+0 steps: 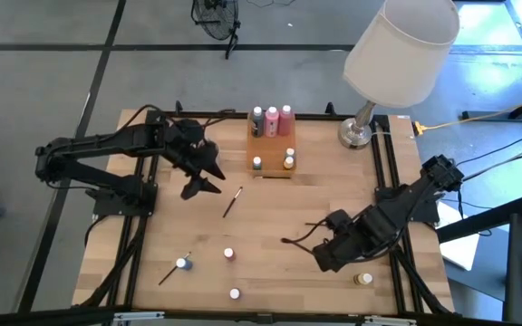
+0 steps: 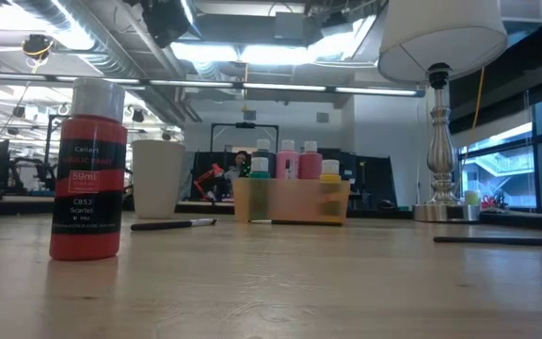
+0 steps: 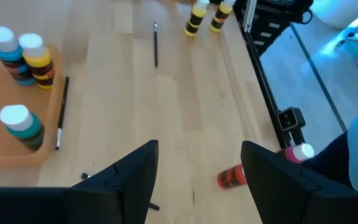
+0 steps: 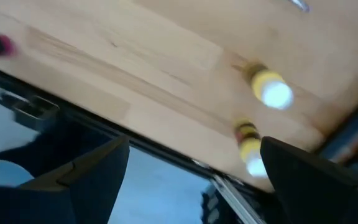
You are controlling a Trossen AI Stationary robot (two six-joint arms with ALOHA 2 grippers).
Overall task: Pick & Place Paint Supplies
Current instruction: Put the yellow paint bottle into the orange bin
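Both arms are between picks: left gripper (image 1: 208,177) jaws part open and right gripper (image 1: 326,256) jaws wide, both empty; next grab the thin dark paintbrush (image 1: 232,202).

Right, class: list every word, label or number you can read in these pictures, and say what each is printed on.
"CB53", on the red paint bottle's dark label, low view.
"Scarlet", same label, just below.
Remaining lines on that label: too small to read for sure.
Labels on the bottles in the tray: blurred, unreadable.
Banded labels on the pots in the left wrist view: no legible text.
High and right wrist views: no readable text.
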